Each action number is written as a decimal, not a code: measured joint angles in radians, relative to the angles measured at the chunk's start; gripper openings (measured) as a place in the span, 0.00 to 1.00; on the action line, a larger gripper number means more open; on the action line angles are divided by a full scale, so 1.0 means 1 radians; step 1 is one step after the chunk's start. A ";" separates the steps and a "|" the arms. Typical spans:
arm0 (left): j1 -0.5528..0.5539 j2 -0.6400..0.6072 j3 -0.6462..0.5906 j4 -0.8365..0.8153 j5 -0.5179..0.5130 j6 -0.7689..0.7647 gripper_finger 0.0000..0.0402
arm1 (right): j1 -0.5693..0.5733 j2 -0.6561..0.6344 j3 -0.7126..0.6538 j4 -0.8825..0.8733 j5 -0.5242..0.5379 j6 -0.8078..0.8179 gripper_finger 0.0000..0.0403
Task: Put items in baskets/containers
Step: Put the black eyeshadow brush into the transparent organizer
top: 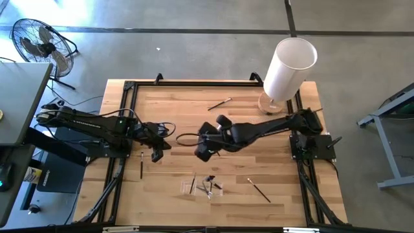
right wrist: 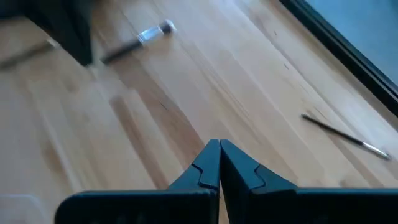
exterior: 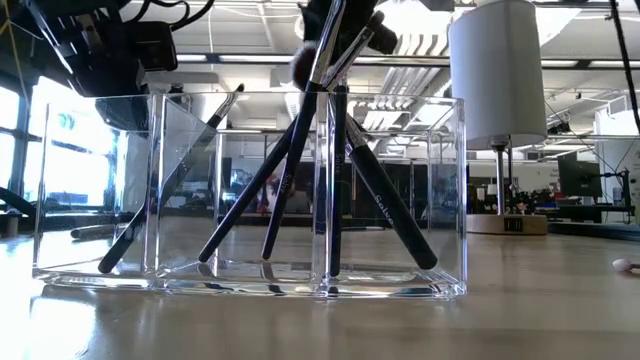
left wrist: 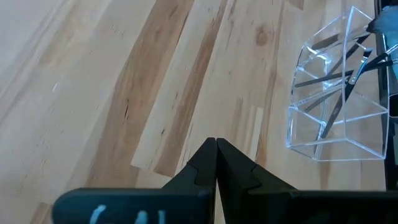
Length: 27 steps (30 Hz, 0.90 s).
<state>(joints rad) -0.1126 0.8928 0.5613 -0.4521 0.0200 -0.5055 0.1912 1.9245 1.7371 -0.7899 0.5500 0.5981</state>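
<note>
Right claw [right wrist: 219, 144] pinched tight, holding nothing, over bare wood mid-bench. Left claw [left wrist: 216, 142] just as tight and empty, nearer the left rail. Between them, toward the front edge, the clear holder [top: 200, 187] carries several brushes [exterior: 385, 205] leaning in its compartments. Loose brushes lie apart: one front right [top: 259, 189], one toward the back [top: 220, 103], one left [top: 141, 165]. Handle lettering is unreadable. White cylinder [top: 289, 67] crowds the back-right corner.
</note>
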 joint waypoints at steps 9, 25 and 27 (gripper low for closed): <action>-0.042 0.001 0.000 0.002 -0.002 -0.001 0.00 | 0.122 -0.203 -0.370 0.909 -0.153 -0.244 0.00; -0.151 0.035 0.000 0.072 -0.042 -0.004 0.00 | 0.221 0.017 -0.587 1.697 -0.265 -0.536 0.00; -0.152 0.035 0.000 0.079 -0.052 -0.004 0.00 | 0.210 0.038 -0.574 1.693 -0.301 -0.536 0.00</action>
<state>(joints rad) -0.2642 0.9276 0.5613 -0.3733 -0.0321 -0.5091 0.4010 1.9624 1.1628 0.9030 0.2492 0.0620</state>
